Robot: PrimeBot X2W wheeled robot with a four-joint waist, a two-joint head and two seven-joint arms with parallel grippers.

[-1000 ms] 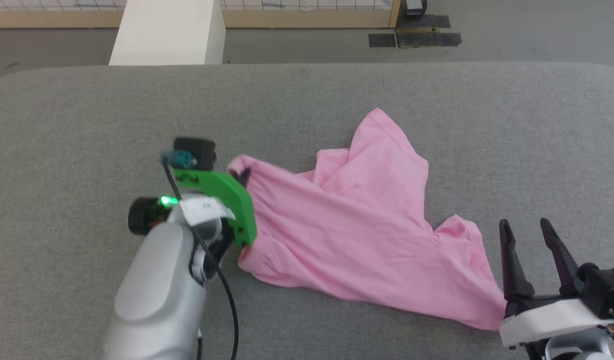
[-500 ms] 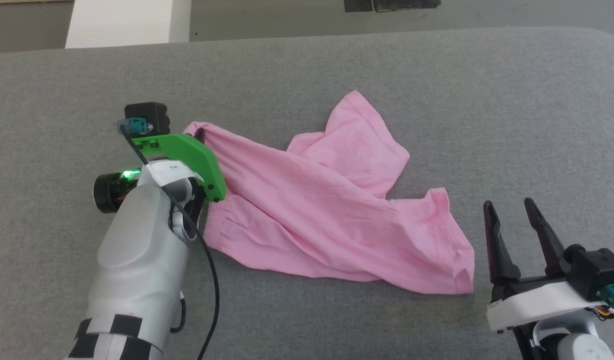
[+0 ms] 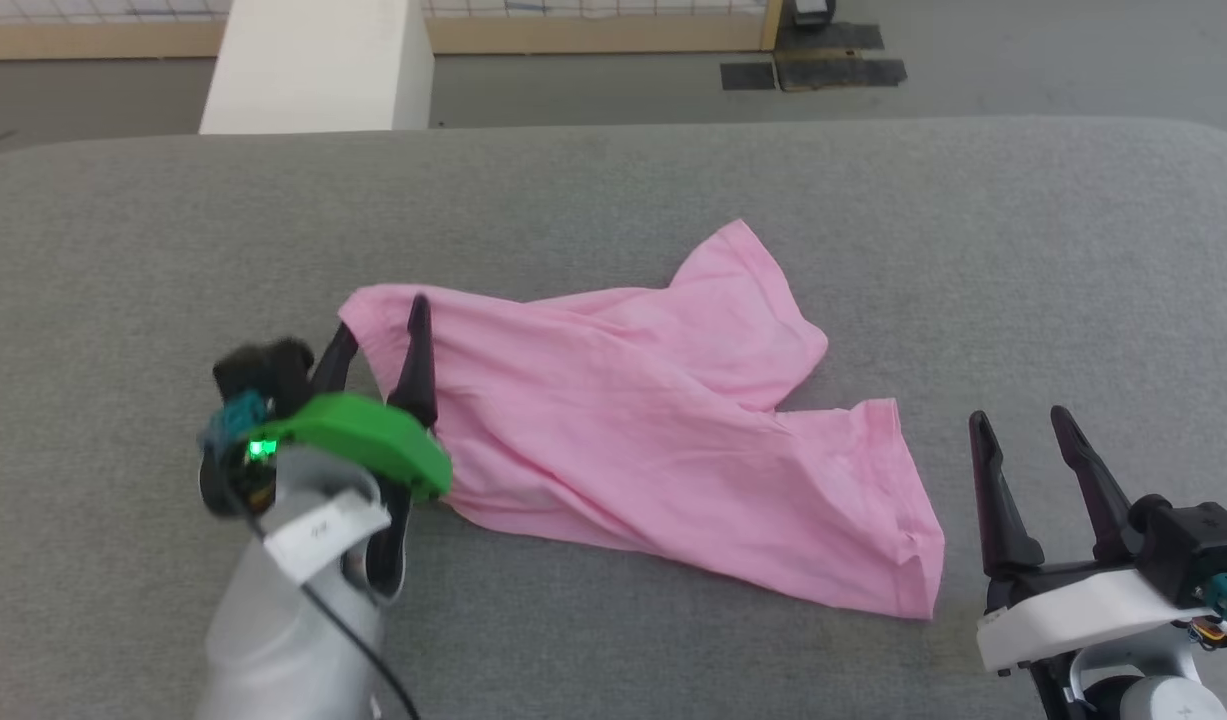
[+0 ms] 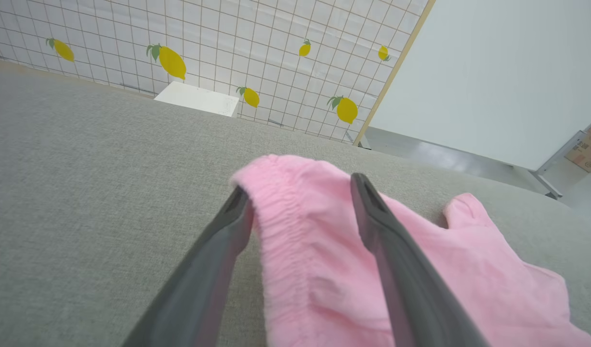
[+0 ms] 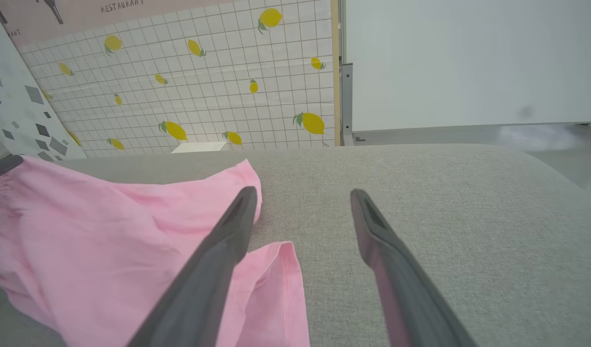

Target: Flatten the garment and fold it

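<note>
A grey fabric-covered table (image 3: 613,170) lay beneath the jaws. Beyond the jaws, past its far edge, stood a white block (image 3: 313,65), with a lemon-printed grid wall (image 4: 203,38) behind it. Dark patches (image 3: 813,70) marked the floor (image 3: 1023,50) alongside.

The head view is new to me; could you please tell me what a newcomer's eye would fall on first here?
The pink garment draws the eye first, lying wrinkled across the middle of the grey surface. Next is the left claw on its bright green mount, open astride the garment's gathered left end. The right claw stands open by the garment's right hem.
</note>
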